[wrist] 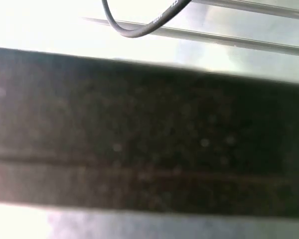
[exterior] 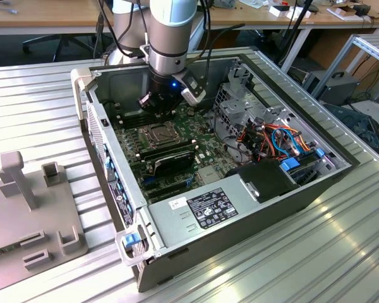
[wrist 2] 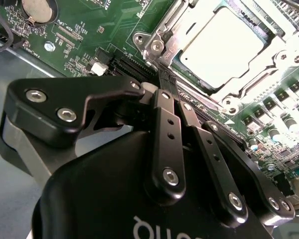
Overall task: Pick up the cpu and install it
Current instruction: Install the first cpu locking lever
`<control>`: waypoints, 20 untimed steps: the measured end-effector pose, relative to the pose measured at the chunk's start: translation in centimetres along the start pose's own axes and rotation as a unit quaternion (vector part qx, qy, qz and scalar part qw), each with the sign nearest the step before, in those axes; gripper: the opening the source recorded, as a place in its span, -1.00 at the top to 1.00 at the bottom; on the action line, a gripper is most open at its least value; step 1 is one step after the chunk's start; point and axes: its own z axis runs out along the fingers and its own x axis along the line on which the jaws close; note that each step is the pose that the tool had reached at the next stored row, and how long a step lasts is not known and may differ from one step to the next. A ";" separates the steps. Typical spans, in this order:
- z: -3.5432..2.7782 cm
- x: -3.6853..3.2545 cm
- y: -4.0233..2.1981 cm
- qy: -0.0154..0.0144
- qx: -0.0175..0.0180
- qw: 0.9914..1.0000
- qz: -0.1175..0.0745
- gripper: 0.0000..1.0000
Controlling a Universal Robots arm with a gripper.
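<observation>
Cpu [wrist 2: 223, 47] already sits flat in the socket [wrist 2: 162, 37] on the motherboard [wrist 2: 89, 25]; frame not closed over it. My fingers [wrist 2: 165, 85] are pressed together, holding nothing, just beside the socket edge.

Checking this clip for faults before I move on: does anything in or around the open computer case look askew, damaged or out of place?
Nothing stands out. The cpu lies flat and square in its socket on the motherboard, inside the metal frame. The hand sits just beside the socket, holding nothing.
</observation>
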 end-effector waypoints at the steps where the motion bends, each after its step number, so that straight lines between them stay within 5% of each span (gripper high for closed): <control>1: -0.03 0.00 0.00 0.000 0.000 1.000 0.000 0.79; 13: -0.42 -0.04 0.02 0.000 0.000 1.000 0.000 0.79; 20: -1.18 -0.11 0.07 0.000 0.003 1.000 0.000 0.79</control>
